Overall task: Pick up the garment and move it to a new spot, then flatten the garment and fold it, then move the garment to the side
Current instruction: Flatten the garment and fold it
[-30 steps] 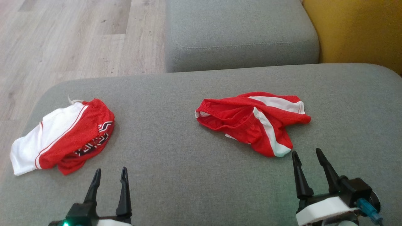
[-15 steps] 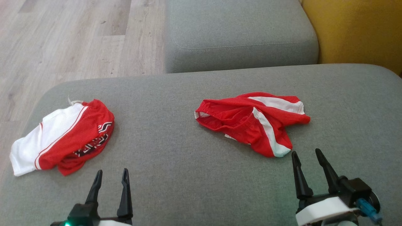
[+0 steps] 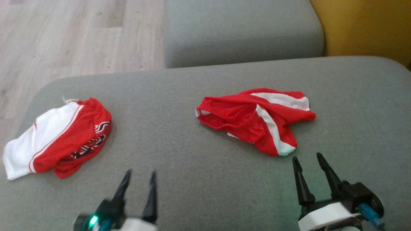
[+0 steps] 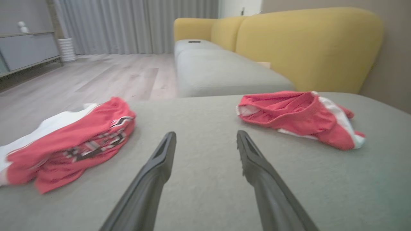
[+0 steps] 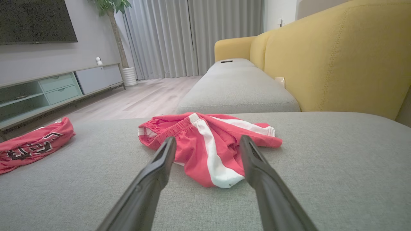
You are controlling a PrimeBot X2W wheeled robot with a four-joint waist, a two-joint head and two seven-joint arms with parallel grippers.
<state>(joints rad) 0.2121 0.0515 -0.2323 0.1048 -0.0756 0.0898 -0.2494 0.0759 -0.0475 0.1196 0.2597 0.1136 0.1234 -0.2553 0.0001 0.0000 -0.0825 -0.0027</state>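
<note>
Basically nothing is getting done yet, folks. The right end effector [image 3: 306, 157] is sitting wide open with nothing in it, fingers pointing toward 12 o'clock and hovering low over the grey sofa cushion [image 3: 192, 192]. Its tips are stopping just short of the red shorts [image 3: 244, 118], near them but not touching. The left end effector [image 3: 140, 173] is also gaping open and empty down at 7 o'clock, a bit blurry in the head view.

The shorts are lying crumpled at about 1 o'clock on the cushion. The waistband is bunching up at their 9 o'clock end, and one white-striped leg is trailing toward the right arm. So I'm guessing that's the garment being lined up for the pick.

Over at 9 o'clock a red-and-white jersey [image 3: 57, 138] is lying in a loose bundle near the cushion's edge, well apart from the shorts. I can't tell if that one is counting as finished.

Picking up, moving, flattening, folding and setting aside are all waiting to happen.
</note>
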